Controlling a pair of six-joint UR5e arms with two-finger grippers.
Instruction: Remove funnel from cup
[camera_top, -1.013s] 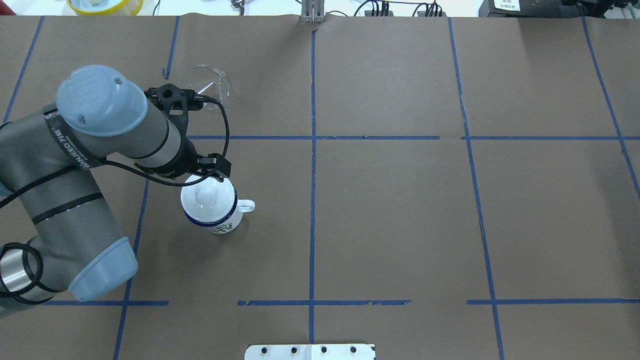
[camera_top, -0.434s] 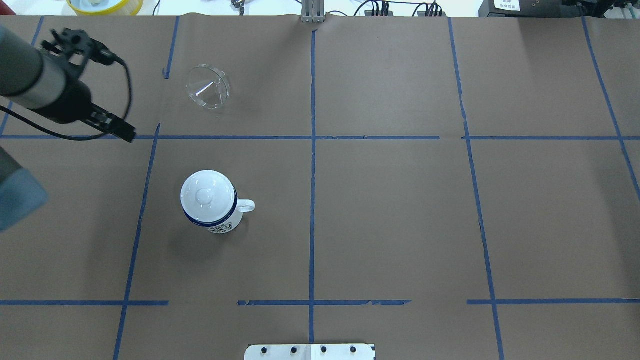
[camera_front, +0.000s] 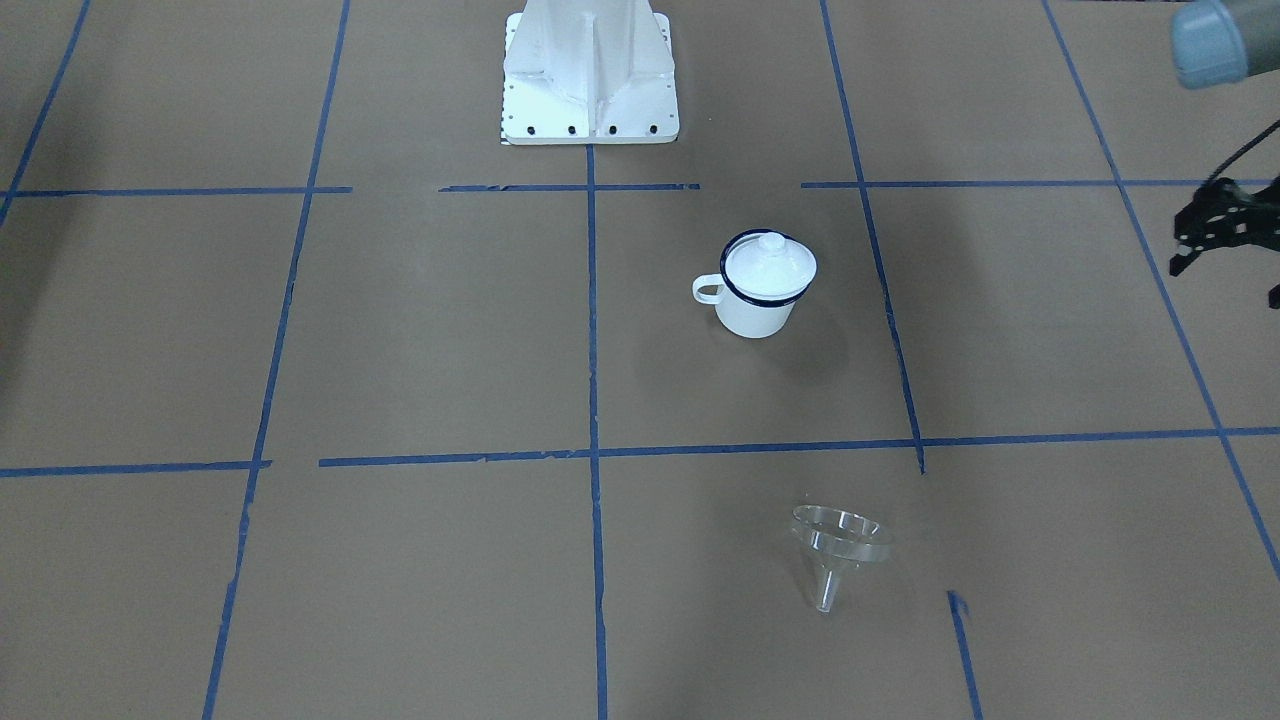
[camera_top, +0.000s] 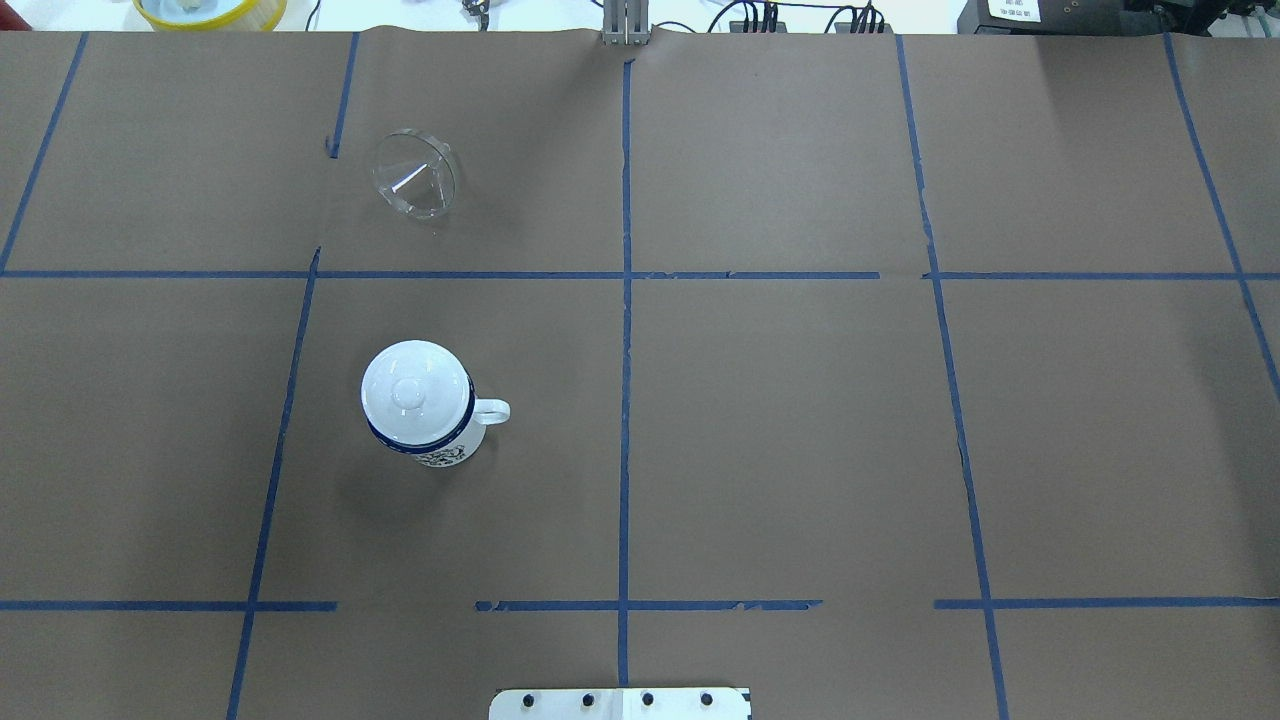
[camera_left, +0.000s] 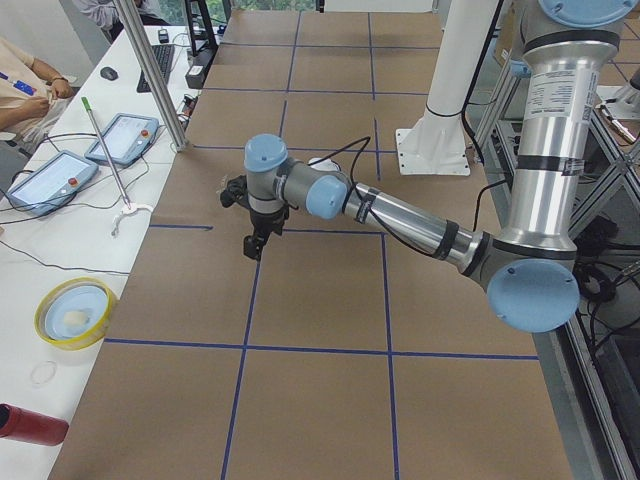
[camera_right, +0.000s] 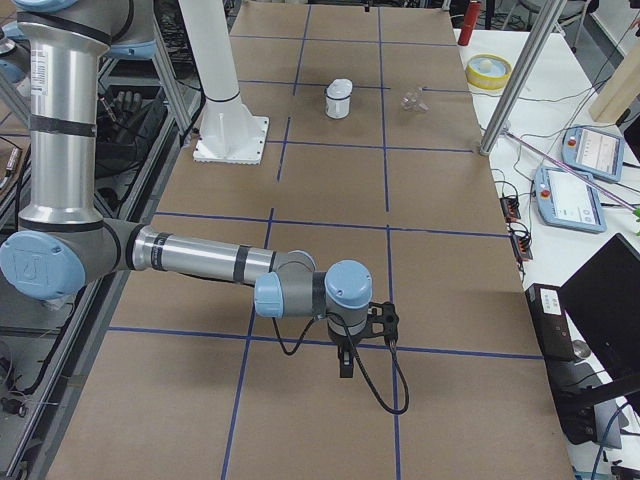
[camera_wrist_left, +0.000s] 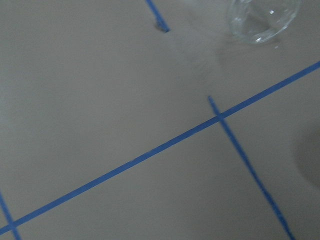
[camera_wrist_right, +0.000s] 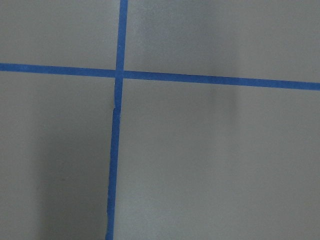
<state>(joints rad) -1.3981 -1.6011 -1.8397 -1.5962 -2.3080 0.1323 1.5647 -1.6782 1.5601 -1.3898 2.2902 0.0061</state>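
On the far-left part of the desk (camera_top: 800, 450), as the overhead view shows it, the funnel (camera_top: 414, 172) is lying on its side. It is out of the cup (camera_top: 440, 455) and well apart from it, with a blue tape line (camera_top: 470, 275) running between the two. Being clear, the funnel is showing mostly as a rim and a few glints. The left wrist view is catching only a blurred part of it, cut off by the top edge.

The cup is standing upright with a white knobbed lid (camera_top: 415, 388) sitting on it, so its inside is hidden.

The left gripper (camera_left: 253, 245) is hanging over the desk, away from both things. The overhead view is not catching it and the front-facing view is cutting it off at the frame edge. Its jaws are wide open and it is not holding anything.

The right gripper (camera_right: 346, 368) is showing only in the right side view, well above the desk and far from the cup. Its jaws are wide open too.
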